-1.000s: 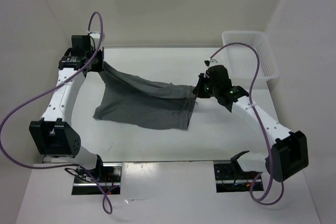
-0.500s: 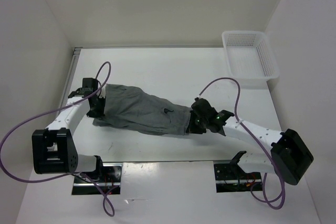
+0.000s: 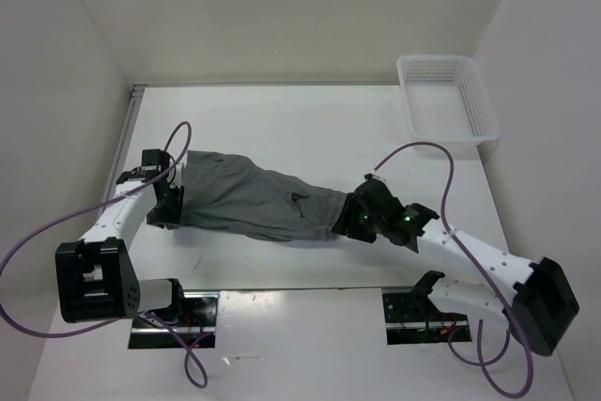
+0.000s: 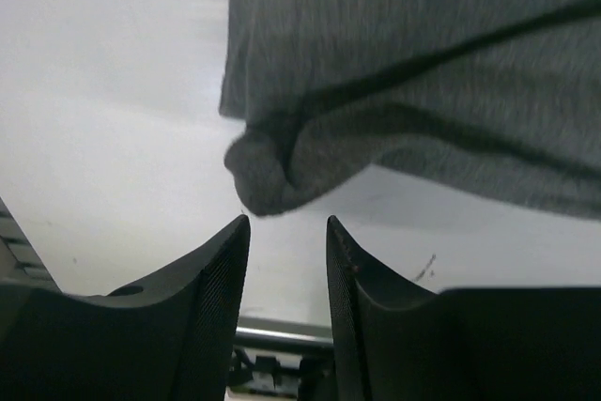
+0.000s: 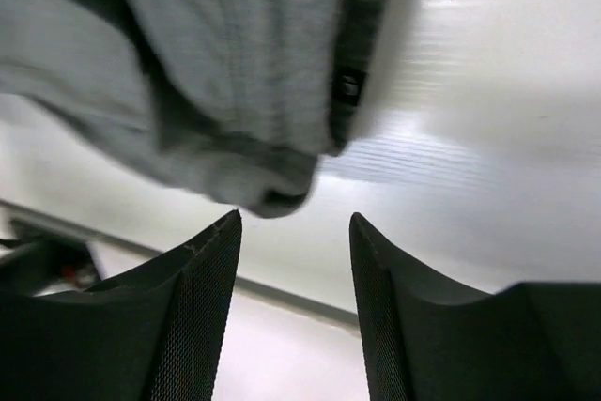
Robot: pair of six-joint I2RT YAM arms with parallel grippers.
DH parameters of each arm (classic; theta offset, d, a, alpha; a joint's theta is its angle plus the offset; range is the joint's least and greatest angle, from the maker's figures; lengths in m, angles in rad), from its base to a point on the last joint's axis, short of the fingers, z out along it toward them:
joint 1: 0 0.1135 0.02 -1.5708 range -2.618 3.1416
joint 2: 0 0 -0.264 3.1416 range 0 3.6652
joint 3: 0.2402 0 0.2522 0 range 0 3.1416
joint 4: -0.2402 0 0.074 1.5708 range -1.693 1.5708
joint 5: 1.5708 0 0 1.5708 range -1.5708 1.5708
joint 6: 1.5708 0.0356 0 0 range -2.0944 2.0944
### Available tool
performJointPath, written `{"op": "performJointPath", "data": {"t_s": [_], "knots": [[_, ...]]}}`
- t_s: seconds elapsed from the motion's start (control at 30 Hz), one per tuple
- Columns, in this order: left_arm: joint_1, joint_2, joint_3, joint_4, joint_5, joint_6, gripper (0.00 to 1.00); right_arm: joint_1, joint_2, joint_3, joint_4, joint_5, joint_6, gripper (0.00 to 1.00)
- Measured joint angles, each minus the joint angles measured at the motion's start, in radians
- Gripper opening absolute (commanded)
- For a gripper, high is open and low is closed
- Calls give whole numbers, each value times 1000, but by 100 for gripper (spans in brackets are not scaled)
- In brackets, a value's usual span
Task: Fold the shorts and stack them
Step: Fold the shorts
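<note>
The grey shorts [image 3: 254, 199] lie folded in a long band across the near half of the table, running from left to right. My left gripper [image 3: 169, 204] sits at the band's left end, open, with a bunched corner of the shorts [image 4: 272, 171] just beyond its fingertips and nothing between them. At the right end my right gripper [image 3: 349, 221] is open too; a rolled edge of the shorts [image 5: 254, 185] hangs just past its left finger, not gripped. A small black tag [image 5: 348, 84] shows on the fabric.
A white mesh basket [image 3: 447, 100] stands at the far right corner of the table. White walls close in the left, back and right sides. Purple cables loop over both arms. The table's front edge runs close behind both grippers.
Both grippers carried the shorts from the back toward the near side, folding the cloth into a band, lowered it, then opened and let go. The fabric now rests on the table.
</note>
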Motion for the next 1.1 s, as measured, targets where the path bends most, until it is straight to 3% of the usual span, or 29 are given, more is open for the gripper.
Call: {"op": "performJointPath", "data": {"t_s": [0.03, 0.2, 0.27, 0.53, 0.67, 0.77, 0.93, 1.1], "knots": [[4, -1, 2, -24, 8, 0, 46, 0, -41, 0, -7, 1, 8, 56], [19, -2, 90, -72, 77, 0, 77, 0, -162, 0, -5, 11, 43, 70], [19, 2, 142, -15, 99, 1, 79, 0, -135, 0, 3, 14, 49, 78], [-2, 146, 217, 300, 111, 0, 76, 0, 117, 2, 51, 39, 43, 81], [18, 315, 328, 291, 124, 0, 63, 0, 201, 11, 95, 36, 17, 78], [57, 454, 447, 305, 135, 0, 63, 0, 272, 25, 127, 21, -8, 75], [85, 514, 465, 313, 149, -1, 66, 0, 312, 39, 167, -8, -29, 56], [81, 584, 477, 297, 175, 0, 66, 0, 312, 39, 180, -18, -33, 54]]}}
